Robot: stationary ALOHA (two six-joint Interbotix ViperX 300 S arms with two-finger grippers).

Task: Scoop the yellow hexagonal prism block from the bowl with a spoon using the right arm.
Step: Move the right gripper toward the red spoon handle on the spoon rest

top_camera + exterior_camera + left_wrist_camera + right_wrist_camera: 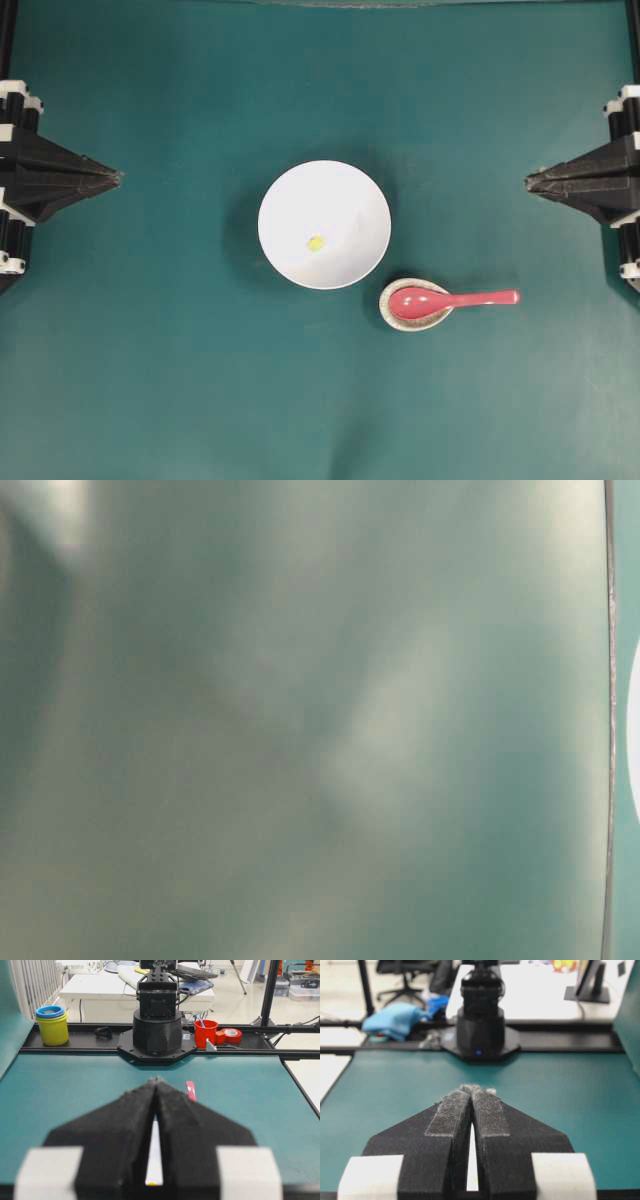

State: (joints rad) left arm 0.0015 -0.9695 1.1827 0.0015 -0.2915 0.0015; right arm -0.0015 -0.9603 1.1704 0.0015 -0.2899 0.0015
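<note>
On a teal table, the yellow hexagonal prism block lies inside the white bowl at centre; the pink-red spoon rests in a speckled dish beside it. The left gripper and right gripper sit at opposite edges, fingers pressed together. The table-level view is blurred.

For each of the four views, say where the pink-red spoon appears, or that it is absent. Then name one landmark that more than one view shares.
Overhead: the spoon lies lower right of centre, scoop in a small speckled dish.
Table-level: not visible; blurred.
Left wrist: only a pink-red sliver beside the left gripper, likely the handle.
Right wrist: not visible.
Shared landmark: the teal table.
</note>
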